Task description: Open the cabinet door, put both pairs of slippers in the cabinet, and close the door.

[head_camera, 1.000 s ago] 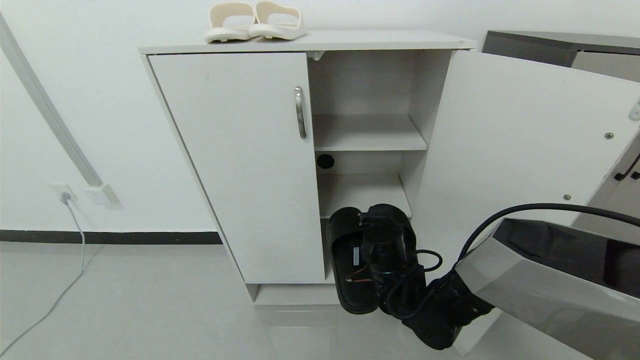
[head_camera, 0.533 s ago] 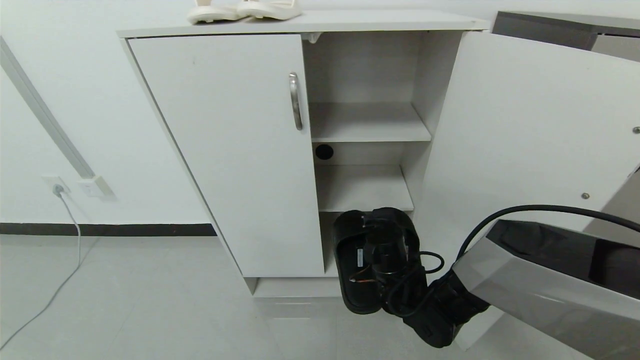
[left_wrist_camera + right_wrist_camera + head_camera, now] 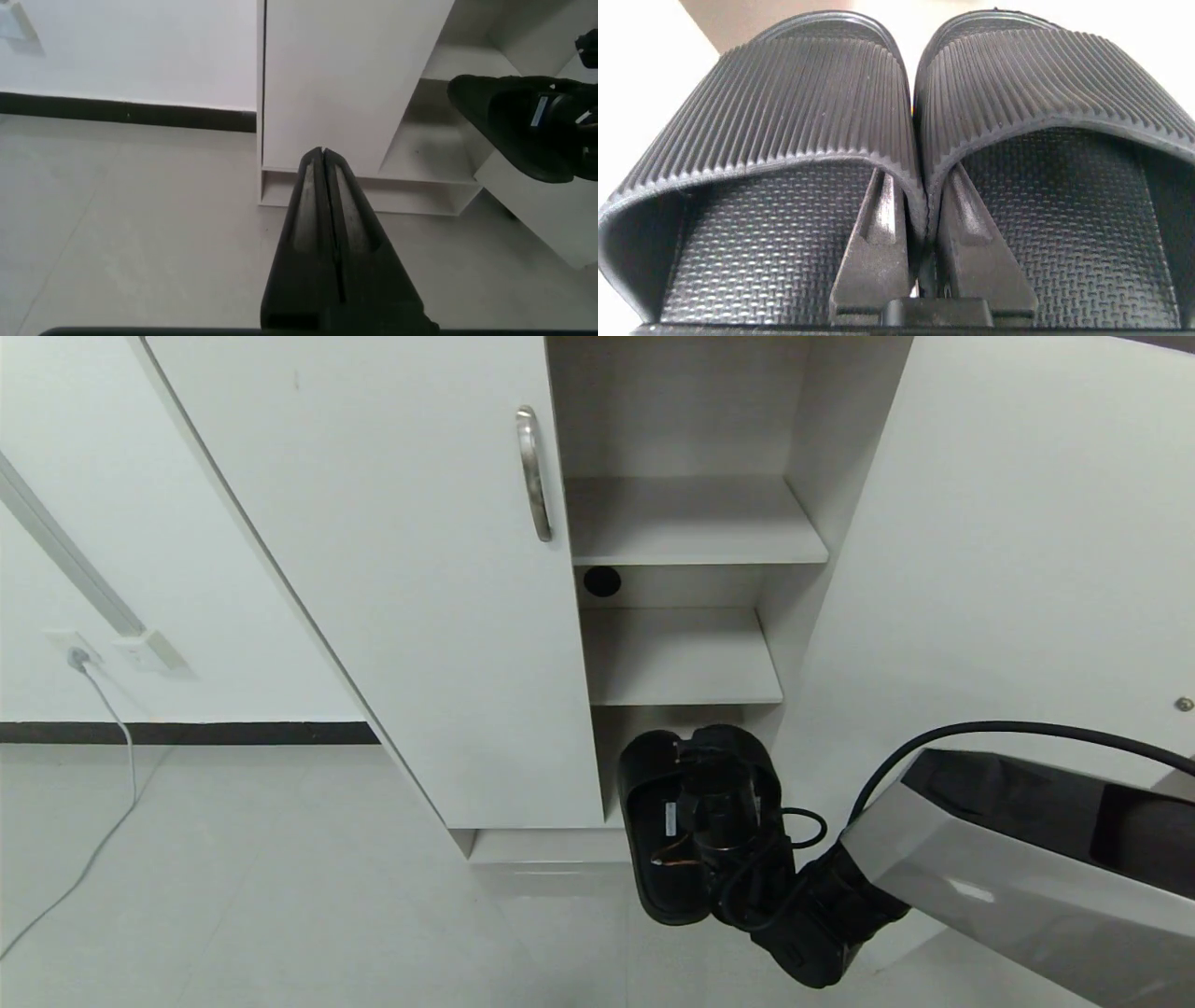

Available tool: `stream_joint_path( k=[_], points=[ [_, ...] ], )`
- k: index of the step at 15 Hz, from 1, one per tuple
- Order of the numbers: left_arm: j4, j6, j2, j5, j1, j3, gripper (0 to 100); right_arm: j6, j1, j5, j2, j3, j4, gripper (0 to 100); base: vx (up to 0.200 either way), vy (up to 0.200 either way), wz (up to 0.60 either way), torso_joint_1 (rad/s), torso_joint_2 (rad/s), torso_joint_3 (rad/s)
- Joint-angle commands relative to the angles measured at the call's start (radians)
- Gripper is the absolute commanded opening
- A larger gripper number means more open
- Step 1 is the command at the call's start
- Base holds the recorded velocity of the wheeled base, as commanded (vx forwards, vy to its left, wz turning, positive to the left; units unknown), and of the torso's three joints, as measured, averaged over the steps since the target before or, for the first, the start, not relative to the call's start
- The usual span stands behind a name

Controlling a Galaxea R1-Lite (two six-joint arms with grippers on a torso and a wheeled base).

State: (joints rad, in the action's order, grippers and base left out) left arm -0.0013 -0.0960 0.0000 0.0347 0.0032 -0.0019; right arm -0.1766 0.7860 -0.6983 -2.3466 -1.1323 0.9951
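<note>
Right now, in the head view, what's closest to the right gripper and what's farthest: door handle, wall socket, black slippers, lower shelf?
From the right gripper:
1. black slippers, clamped in its fingers.
2. lower shelf, just above.
3. door handle, higher up, leftward.
4. wall socket, far off left.

White wall (image 3: 56,392), diagonal grey trunking (image 3: 65,555), plugged socket (image 3: 73,656), black skirting strip (image 3: 187,733), glossy pale-grey floor tiles (image 3: 233,905).
</note>
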Motion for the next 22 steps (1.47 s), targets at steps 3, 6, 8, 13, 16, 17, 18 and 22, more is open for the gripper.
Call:
stream_joint_path(
  k=[3, 6, 8, 13, 16, 17, 18, 22],
  points=[
    [0.0, -0.001, 0.002, 0.001, 0.0, 0.0, 0, 0.031, 0.001, -0.004, 0.003, 0.014, 0.106, 0, 0.0, 0.0, 0.0, 0.002, 0.0, -0.017],
    [0.0, -0.001, 0.002, 0.001, 0.0, 0.002, 0, 0.134, -0.001, -0.003, -0.02, 0.049, 0.263, 0, 0.0, 0.0, 0.0, 0.0, 0.0, 0.0],
    [0.0, -0.001, 0.002, 0.001, 0.0, 0.0, 0, 0.19, -0.002, -0.004, -0.042, 0.049, 0.343, 0, 0.0, 0.0, 0.0, 0.0, 0.0, 0.0],
    [0.0, -0.001, 0.002, 0.001, 0.0, 0.0, 0, 0.192, -0.004, -0.004, -0.043, 0.046, 0.347, 0, 0.16, 0.0, 0.0, -0.001, 0.0, 0.002],
    [0.001, -0.001, 0.002, 0.001, 0.0, 0.0, 0, 0.193, -0.002, -0.004, -0.037, 0.043, 0.364, 0, 0.2, 0.0, 0.0, 0.002, 0.0, 0.001],
    [0.0, -0.001, 0.002, 0.001, 0.0, 0.0, 0, 0.193, -0.002, -0.004, -0.036, 0.043, 0.364, 0, 0.2, 0.0, 0.0, 0.002, 0.0, 0.017],
    [0.0, -0.001, 0.002, 0.001, 0.0, 0.0, 0, 0.193, -0.002, -0.004, -0.036, 0.043, 0.364, 0, 0.2, 0.0, 0.0, 0.007, -0.01, 0.002],
    [0.0, -0.002, 0.002, 0.001, 0.0, 0.0, 0, 0.193, -0.002, 0.0, -0.036, 0.04, 0.355, 0, 0.15, 0.0, 0.0, 0.004, 0.0, 0.002]
  ],
)
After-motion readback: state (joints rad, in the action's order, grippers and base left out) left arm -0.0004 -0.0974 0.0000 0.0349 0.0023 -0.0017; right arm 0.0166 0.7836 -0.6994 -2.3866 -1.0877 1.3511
